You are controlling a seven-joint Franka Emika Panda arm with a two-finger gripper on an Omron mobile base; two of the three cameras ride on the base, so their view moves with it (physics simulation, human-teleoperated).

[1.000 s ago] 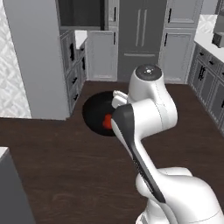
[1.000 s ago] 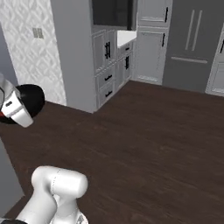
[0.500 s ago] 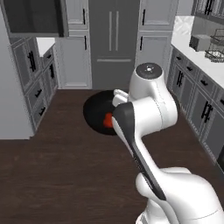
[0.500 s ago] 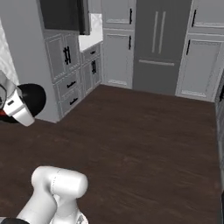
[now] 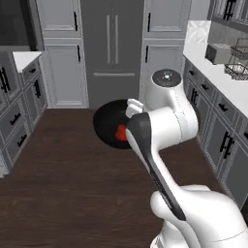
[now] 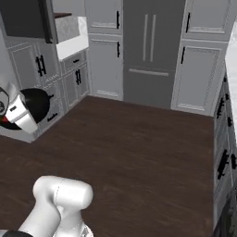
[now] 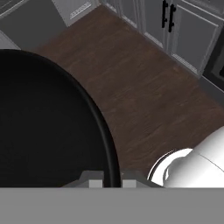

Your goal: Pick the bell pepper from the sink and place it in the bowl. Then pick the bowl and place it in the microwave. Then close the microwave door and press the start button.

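The gripper (image 7: 112,183) was clamped on the rim of the black bowl (image 5: 110,123), which hung out beyond the fingers over the dark floor (image 6: 139,148), the bell pepper (image 5: 120,131) inside. Any tilt or jolt could have slipped that thin rim or spilled the pepper.

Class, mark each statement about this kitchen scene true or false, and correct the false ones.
1. The bowl is held up over the dark wooden floor. True.
2. The bell pepper lies inside the bowl. True.
3. The gripper is open and holds nothing. False: it is shut on the bowl's rim.
4. The bowl is white. False: it is glossy black.
5. The cabinets have dark handles. True.
6. The floor is tiled in white. False: it is dark wood.
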